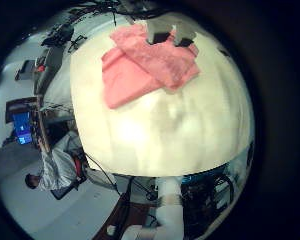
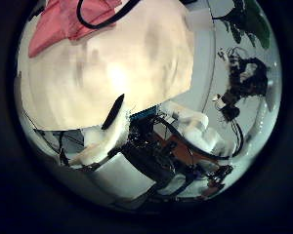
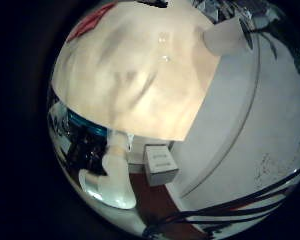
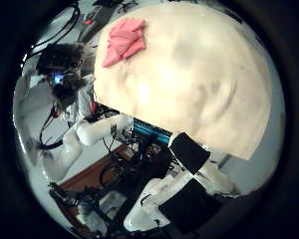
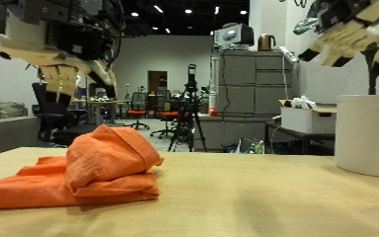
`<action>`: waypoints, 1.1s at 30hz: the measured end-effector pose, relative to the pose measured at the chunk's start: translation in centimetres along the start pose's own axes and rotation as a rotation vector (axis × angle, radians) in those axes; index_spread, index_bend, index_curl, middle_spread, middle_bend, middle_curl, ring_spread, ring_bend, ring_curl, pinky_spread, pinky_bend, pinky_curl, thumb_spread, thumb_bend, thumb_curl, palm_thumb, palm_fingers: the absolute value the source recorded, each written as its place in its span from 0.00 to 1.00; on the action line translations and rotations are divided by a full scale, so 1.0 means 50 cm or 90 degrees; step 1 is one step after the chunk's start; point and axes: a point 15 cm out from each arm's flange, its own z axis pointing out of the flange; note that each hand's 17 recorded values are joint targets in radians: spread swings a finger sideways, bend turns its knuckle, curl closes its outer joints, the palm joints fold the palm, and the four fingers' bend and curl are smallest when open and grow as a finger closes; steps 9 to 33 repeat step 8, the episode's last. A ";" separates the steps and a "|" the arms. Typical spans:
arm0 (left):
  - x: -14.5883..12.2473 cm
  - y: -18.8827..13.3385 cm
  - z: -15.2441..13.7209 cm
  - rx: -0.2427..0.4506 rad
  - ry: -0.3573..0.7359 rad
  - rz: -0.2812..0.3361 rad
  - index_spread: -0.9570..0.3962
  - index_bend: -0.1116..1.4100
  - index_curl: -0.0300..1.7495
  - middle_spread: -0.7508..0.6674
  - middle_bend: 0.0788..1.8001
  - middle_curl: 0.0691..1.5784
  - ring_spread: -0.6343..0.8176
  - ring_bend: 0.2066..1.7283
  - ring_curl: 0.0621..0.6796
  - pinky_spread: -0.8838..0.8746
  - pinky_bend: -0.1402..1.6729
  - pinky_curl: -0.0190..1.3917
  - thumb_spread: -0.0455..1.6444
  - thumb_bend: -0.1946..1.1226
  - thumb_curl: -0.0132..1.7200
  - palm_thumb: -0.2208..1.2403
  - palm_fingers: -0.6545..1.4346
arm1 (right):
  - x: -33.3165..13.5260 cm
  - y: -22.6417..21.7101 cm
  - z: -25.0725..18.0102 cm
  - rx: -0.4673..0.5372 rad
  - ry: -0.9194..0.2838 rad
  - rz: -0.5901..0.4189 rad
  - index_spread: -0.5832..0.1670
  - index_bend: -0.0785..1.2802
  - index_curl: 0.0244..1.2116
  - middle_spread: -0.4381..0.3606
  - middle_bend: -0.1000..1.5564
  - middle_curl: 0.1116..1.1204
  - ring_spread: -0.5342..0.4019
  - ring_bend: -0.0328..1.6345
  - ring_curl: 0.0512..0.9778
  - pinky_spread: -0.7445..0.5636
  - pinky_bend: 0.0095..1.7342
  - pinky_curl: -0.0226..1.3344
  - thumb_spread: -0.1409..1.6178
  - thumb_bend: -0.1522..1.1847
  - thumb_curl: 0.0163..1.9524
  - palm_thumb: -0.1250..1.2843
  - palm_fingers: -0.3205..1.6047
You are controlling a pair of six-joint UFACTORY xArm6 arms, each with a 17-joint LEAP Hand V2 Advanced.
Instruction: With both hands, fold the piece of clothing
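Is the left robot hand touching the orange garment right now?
Apart. The outside view shows the left robot hand raised well above the orange garment, with open background between them.

The tabletop (image 5: 268, 202) lies bare except for a white plant pot and the crumpled orange garment (image 5: 91, 168), lying toward one edge. Both hands hang well above it, with open air beneath.

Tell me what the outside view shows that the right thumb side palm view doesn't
Only the outside view shows both raised hands, the left hand and right hand, their fingers hanging relaxed, and a white cylindrical plant pot standing on the table. Only the right thumb side palm view shows the table's whole outline from above and a white robot arm beside its edge. Both show the crumpled orange-pink cloth garment lying on the pale wooden table.
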 end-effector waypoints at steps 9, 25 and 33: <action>-0.029 0.000 0.021 0.013 0.002 -0.020 0.71 0.19 0.22 0.66 0.06 0.16 0.72 0.13 0.25 0.75 0.22 0.23 0.68 0.13 0.18 0.48 0.39 | -0.042 -0.003 0.010 -0.016 0.022 -0.027 0.45 0.18 0.26 0.75 0.19 0.23 0.87 0.20 0.17 0.92 0.21 0.22 0.73 0.10 0.20 0.56 0.23; -0.029 0.000 0.021 0.013 0.002 -0.020 0.71 0.19 0.22 0.66 0.06 0.16 0.72 0.13 0.25 0.75 0.22 0.23 0.68 0.13 0.18 0.48 0.39 | -0.042 -0.003 0.010 -0.016 0.022 -0.027 0.45 0.18 0.26 0.75 0.19 0.23 0.87 0.20 0.17 0.92 0.21 0.22 0.73 0.10 0.20 0.56 0.23; -0.029 0.000 0.021 0.013 0.002 -0.020 0.71 0.19 0.22 0.66 0.06 0.16 0.72 0.13 0.25 0.75 0.22 0.23 0.68 0.13 0.18 0.48 0.39 | -0.042 -0.003 0.010 -0.016 0.022 -0.027 0.45 0.18 0.26 0.75 0.19 0.23 0.87 0.20 0.17 0.92 0.21 0.22 0.73 0.10 0.20 0.56 0.23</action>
